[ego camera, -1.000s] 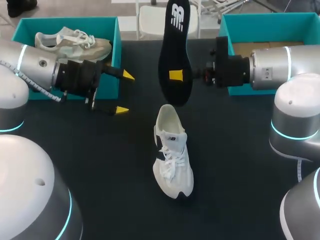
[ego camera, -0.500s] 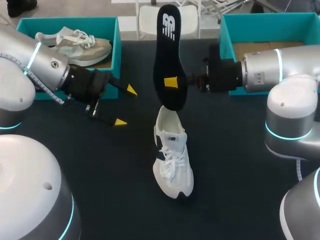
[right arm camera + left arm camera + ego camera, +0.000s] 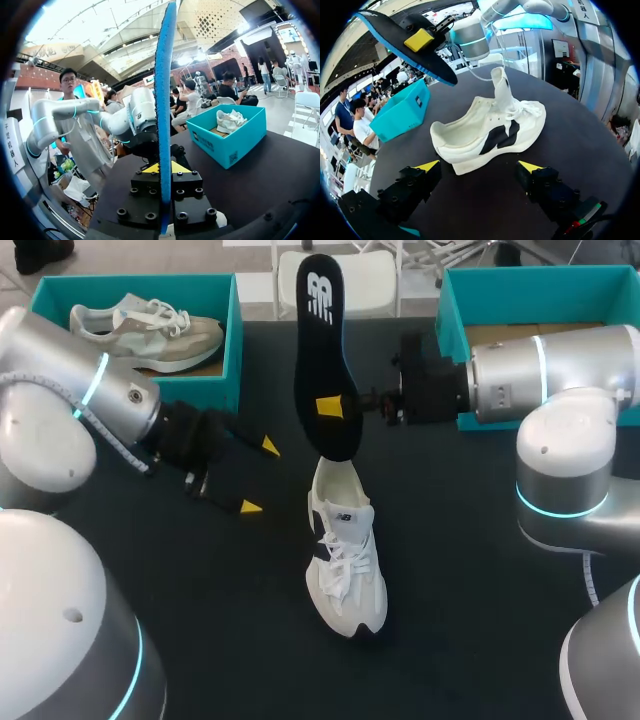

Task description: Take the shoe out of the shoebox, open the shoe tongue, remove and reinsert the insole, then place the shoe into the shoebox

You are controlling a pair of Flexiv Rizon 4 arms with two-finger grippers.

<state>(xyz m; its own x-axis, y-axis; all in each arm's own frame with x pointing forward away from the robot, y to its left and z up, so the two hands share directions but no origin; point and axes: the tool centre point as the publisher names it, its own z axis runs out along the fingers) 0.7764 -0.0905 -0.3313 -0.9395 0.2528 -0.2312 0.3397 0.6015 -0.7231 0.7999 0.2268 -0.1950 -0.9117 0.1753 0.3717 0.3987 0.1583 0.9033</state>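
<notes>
insole [image 3: 321, 340] shifted left, hanging clear above shoe [image 3: 345, 550]

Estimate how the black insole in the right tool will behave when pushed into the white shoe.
Probably stiff: the thin black blue-edged insole stands straight above the right tool, no droop. Likely light, held by one pinch. It may flex against the white lace-up shoe.

My head camera looks down from above and behind, at a distance, taking in the whole table [image 3: 480, 580]. My left wrist camera sits low and looks along the left gripper [image 3: 479, 167] at the white shoe [image 3: 485, 135] close ahead, with the insole [image 3: 395, 42] above it; both also appear in the head view. My right wrist camera faces the insole edge-on, very near, and shares the left arm [image 3: 75, 112] and the teal box [image 3: 230, 140] with the head view.
</notes>
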